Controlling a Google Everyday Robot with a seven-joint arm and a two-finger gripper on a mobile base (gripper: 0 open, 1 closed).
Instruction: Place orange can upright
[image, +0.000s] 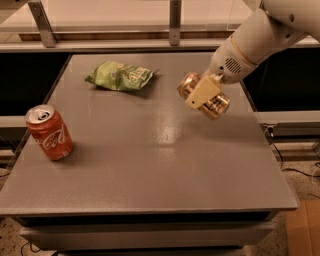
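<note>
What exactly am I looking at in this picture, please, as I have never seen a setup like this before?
This is one camera view looking down on a grey table; where the camera is mounted is not known. The white shape coming in from the upper right is the robot's arm. At its end is the gripper, a two-finger clamp, over the far right part of the table. It is closed on the orange can, which it holds on its side, not upright. On the left of the table stands a red can. Toward the back lies a crumpled green snack bag. The job is to stand the orange can upright, which is not yet done.
</note>
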